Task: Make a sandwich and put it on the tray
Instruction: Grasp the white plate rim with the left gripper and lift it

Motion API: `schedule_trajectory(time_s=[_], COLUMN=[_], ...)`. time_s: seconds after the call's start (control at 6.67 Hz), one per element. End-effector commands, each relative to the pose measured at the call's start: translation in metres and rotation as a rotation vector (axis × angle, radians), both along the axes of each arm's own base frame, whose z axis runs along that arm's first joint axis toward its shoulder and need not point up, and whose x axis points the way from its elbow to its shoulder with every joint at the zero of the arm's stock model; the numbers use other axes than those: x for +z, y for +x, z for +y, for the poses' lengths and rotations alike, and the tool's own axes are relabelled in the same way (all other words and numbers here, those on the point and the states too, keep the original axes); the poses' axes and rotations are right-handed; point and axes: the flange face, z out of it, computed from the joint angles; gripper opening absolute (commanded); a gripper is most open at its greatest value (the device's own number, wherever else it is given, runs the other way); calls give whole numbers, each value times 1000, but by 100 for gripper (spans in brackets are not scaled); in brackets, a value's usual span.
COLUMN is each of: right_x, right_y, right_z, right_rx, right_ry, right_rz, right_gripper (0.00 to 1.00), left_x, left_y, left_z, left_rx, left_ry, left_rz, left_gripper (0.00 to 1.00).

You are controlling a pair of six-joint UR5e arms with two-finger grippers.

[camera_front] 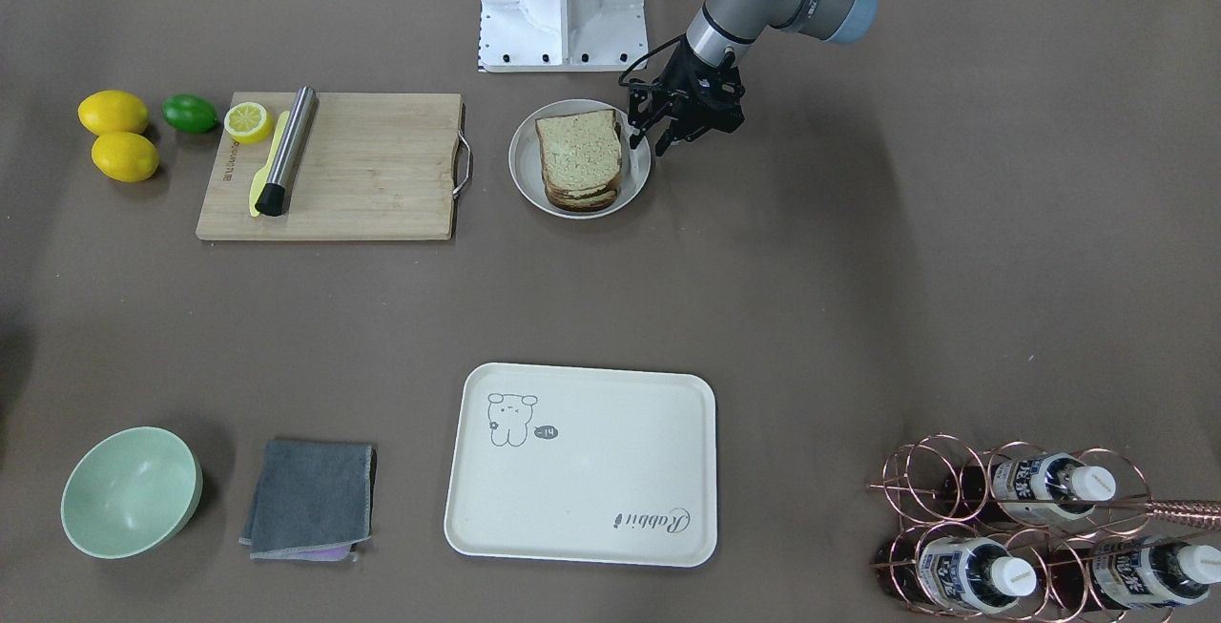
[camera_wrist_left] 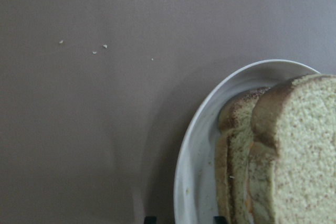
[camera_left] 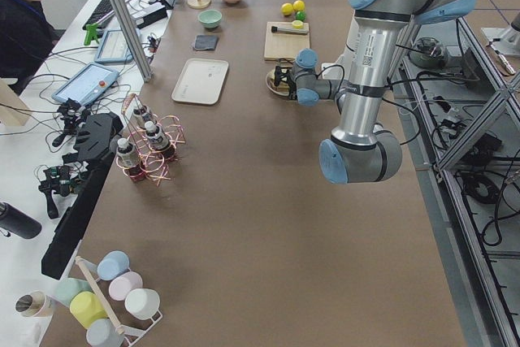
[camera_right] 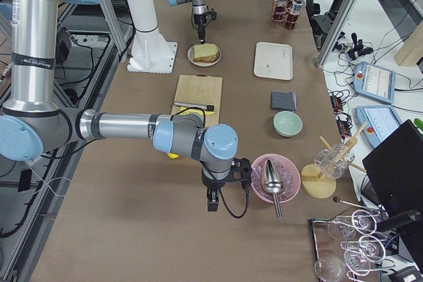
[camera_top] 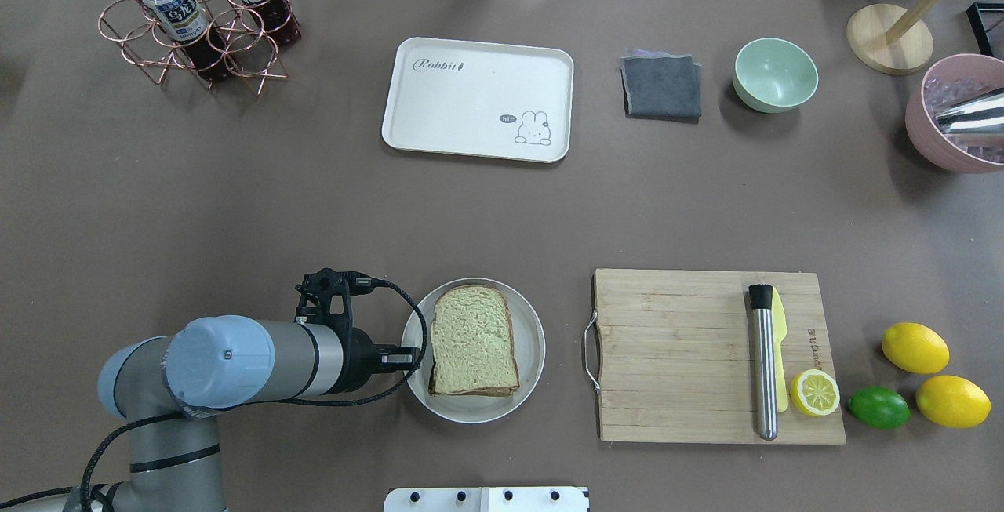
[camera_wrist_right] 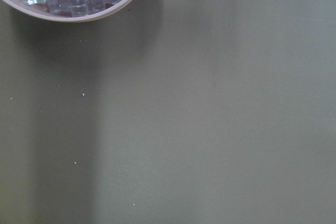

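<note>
Bread is looking soft and light, so we are judging the sandwich (camera_front: 579,160) as a loose stack that would be sliding or squashing if pinched. The stiff plate (camera_front: 522,165) under it is offering the safer hold, at its rim. Our left claw (camera_front: 653,138) is hanging with fingers apart, straddling that rim, with the sandwich just beside it. The tray (camera_front: 591,508) is lying well apart from the claw, farther out across the table (camera_front: 858,318). Whether the right claw (camera_right: 212,201) is apart or together, we cannot tell.
</note>
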Motion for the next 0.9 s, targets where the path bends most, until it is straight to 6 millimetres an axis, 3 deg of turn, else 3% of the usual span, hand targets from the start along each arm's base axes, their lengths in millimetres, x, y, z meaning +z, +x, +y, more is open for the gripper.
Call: schedule_trajectory(time_s=[0.0,0.45,0.6,0.75], right_x=[1,0,0,0], right_y=[0,0,0,0], right_z=[1,0,0,0], right_rx=[0,0,0,0], right_ry=[-1,0,0,0], right_rz=[0,2,2,2], right_gripper=[100,100,100,100], left_x=[-1,1,2,1], left_y=[1,11,13,12], left_z=[-1,-4,-5,-6], left_rx=[-1,0,0,-2], left_ry=[0,-1,0,1], left_rz=[1,-9,-13,-10], left_gripper=[34,21,15,0])
